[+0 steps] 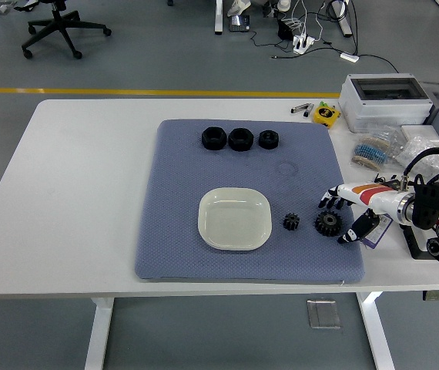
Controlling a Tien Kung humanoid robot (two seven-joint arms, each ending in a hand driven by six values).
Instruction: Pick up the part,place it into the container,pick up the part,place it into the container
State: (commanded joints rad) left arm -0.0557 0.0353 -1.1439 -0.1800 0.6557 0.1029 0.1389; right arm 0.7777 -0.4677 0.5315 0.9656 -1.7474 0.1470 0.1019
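Observation:
Two small black gears lie on the blue-grey mat (181,193): a smaller one (292,222) and a larger one (328,223) to its right. A white square dish (235,219) sits on the mat left of them, with nothing in it. My right hand (342,217) comes in from the right, fingers spread open, with fingertips above the larger gear and the thumb (353,230) below and right of it. It holds nothing. The left arm is out of view.
Three black nut-like parts (239,139) stand in a row at the mat's far edge. At the table's right are a grey box (386,102), bags of small parts (373,153), a yellow tape measure (326,114) and markers.

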